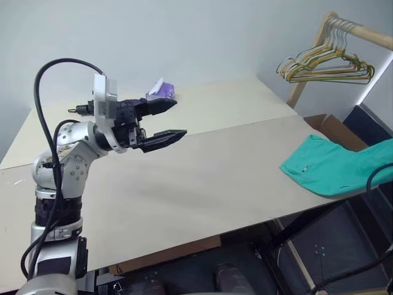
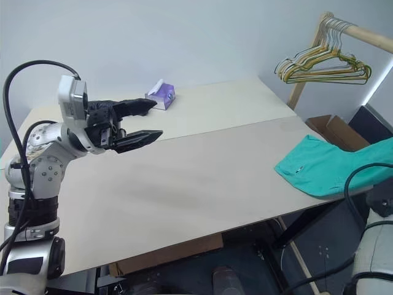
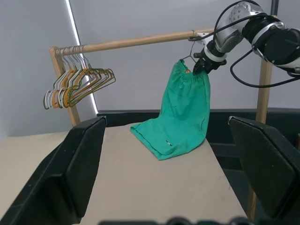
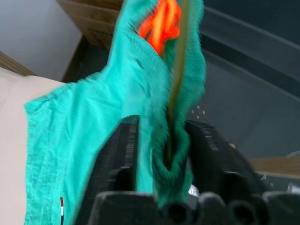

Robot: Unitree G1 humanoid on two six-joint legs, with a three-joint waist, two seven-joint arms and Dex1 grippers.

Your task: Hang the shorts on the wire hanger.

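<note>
Shorts (image 3: 183, 112) hang by their gathered waistband from up near the wooden rail (image 3: 140, 42), with the lower end trailing onto the far right corner of the table (image 1: 202, 184). A thin wire, which I take for the wire hanger (image 3: 188, 55), shows at the waistband just under the rail, though how much fabric it carries is hard to tell.

In the right wrist view the right gripper (image 4: 161, 154) has waistband cloth and that wire bunched between its two black fingers; whether they are clamping it or have let go I cannot tell.

Main risk, as I judge it: if the waistband is only pinched and not really threaded over the wire, letting go drops the shorts down to the table edge or off it. Pulling away with cloth snagged on a finger could also drag the hanger along the rail.

Well apart over the table, the left gripper (image 1: 164, 121) hovers with fingers spread wide and empty (no help if anything slips). A tissue box (image 1: 161, 92) sits at the far edge, and a bunch of coloured hangers (image 1: 325, 64) hangs on the rail.
</note>
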